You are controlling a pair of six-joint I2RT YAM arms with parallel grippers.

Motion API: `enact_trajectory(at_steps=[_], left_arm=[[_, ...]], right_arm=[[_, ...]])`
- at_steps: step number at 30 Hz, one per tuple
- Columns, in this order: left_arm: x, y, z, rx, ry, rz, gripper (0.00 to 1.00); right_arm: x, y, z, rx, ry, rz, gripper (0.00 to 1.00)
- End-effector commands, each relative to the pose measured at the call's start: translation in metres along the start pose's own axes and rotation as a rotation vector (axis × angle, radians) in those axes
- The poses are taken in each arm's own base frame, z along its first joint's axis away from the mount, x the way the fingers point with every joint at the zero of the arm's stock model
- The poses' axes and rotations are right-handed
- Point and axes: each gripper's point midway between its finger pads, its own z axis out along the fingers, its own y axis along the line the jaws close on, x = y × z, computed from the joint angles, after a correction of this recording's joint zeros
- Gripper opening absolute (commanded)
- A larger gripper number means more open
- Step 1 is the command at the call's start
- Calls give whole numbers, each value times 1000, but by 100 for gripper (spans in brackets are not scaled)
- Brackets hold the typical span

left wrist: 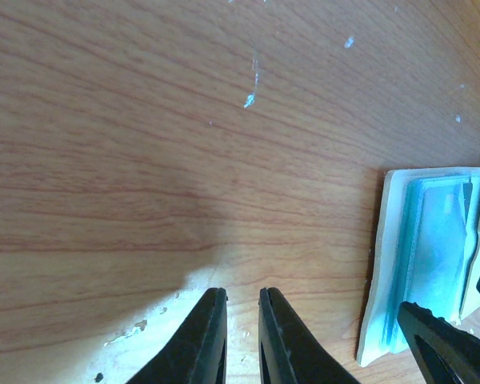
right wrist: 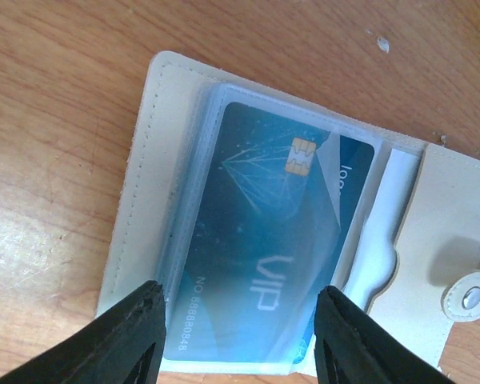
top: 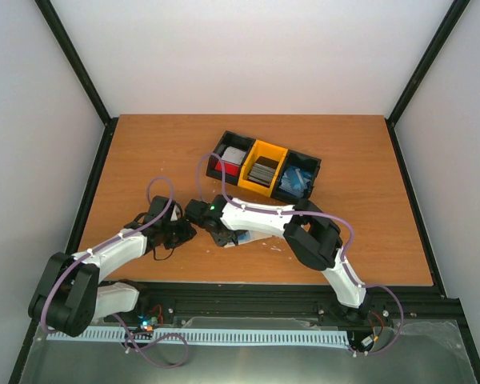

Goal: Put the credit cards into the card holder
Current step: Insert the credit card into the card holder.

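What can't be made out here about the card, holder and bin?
Right wrist view: the lower end of the blue card and card holder is cut off by the frame edge and the right hand; seating unclear.
Top view: the card holder is mostly hidden under that hand; bin tray contents too small to count.
Left wrist view: the card holder is cut off by the right edge.

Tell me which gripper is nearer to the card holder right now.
Right. The right gripper hangs directly over the open card holder, fingers either side of the blue card in it. The left gripper is beside the holder over bare table, not touching it.
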Motion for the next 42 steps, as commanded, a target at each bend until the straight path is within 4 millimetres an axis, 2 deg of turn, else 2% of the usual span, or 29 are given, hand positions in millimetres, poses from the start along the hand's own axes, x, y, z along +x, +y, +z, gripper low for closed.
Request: enact_trajectory(at_steps=[1, 10, 19, 25, 33, 42], left_arm=[[-4, -3, -3, 11, -16, -6, 14], [-4, -2, -3, 7, -16, -8, 14], [-5, -2, -3, 5, -17, -6, 14], [-4, -2, -2, 6, -16, -6, 14], [-5, -2, -1, 5, -16, -4, 14], [-5, -2, 0, 9, -13, -6, 14]], right_arm=[[9, -3, 11, 51, 23, -11, 51], [11, 6, 13, 6, 37, -12, 52], [12, 5, 14, -8, 42, -4, 54], [14, -5, 17, 47, 43, -4, 54], [4, -18, 3, 102, 1, 8, 53], [2, -30, -3, 132, -12, 28, 52]])
